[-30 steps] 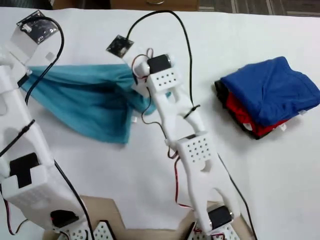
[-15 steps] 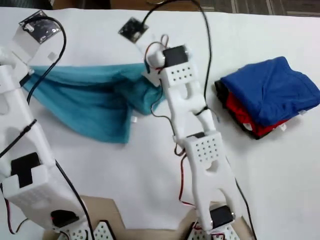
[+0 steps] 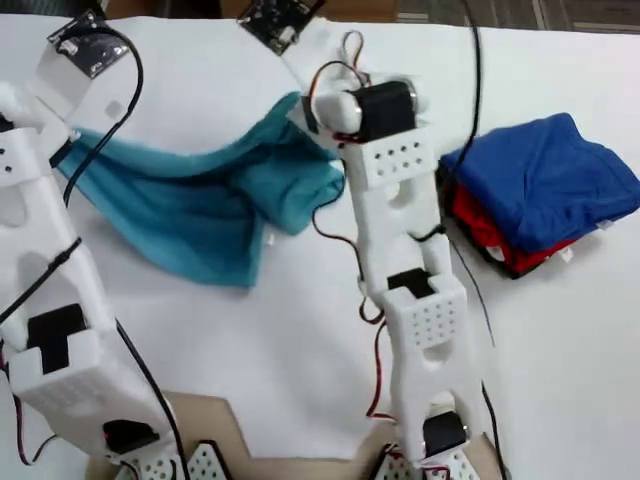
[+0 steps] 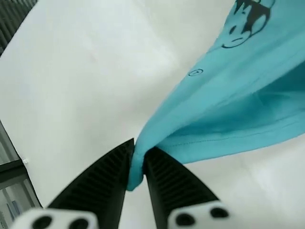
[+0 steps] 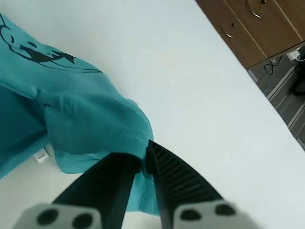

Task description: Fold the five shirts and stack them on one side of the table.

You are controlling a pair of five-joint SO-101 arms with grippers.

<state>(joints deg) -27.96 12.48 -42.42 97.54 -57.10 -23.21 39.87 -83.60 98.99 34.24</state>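
A teal shirt [image 3: 195, 205] hangs stretched between the two arms over the table's left half, its lower part resting on the white cloth. My left gripper [image 4: 136, 164] is shut on one corner of the teal shirt [image 4: 228, 95] at the far left. My right gripper [image 5: 143, 162] is shut on the other end of the teal shirt [image 5: 71, 119], lifted near the table's back middle. A stack of folded shirts sits at the right: a blue one [image 3: 545, 180] on top, a red one [image 3: 475, 225] and a dark one beneath.
The white tablecloth [image 3: 290, 340] covers the table. Brown cabinet drawers [image 5: 248, 24] stand beyond the far edge. Cables run along both arms. Open table lies in front of the teal shirt and between the arms.
My right gripper has moved up and toward the back right, pulling its end of the teal shirt off the table. The left arm has shifted slightly.
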